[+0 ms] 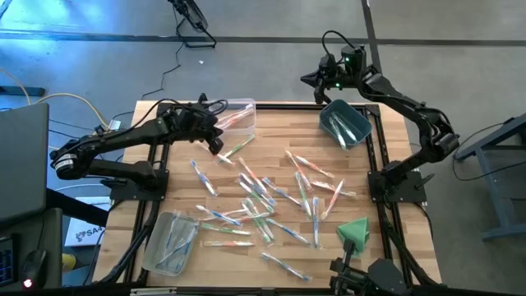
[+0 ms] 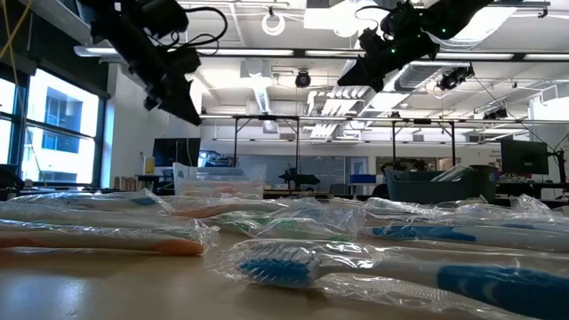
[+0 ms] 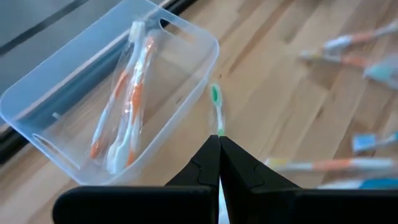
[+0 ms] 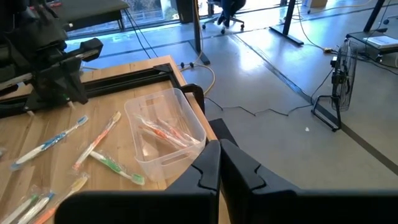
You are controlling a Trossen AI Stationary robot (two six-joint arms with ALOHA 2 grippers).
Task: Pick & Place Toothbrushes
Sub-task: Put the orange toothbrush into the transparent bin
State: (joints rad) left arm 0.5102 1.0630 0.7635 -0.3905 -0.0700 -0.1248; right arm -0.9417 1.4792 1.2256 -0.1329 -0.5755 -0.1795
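Several wrapped toothbrushes (image 1: 263, 193) lie scattered on the wooden table. My left gripper (image 1: 218, 148) is shut and hangs above the table (image 2: 191, 116), just in front of a clear bin (image 3: 112, 106) that holds orange toothbrushes (image 3: 127, 99). A green toothbrush (image 3: 216, 106) lies on the table beside that bin, showing past my shut fingertips (image 3: 219, 138). My right gripper (image 1: 312, 80) is shut and held high beyond the table's far edge, near a blue bin (image 1: 345, 123). Nothing shows between its fingers (image 4: 219, 149).
A second clear bin (image 1: 171, 240) with toothbrushes stands at the near left corner. A folded green cloth (image 1: 355, 230) lies at the near right. A black frame (image 1: 374, 164) borders the table. Cables and floor lie beyond the far edge.
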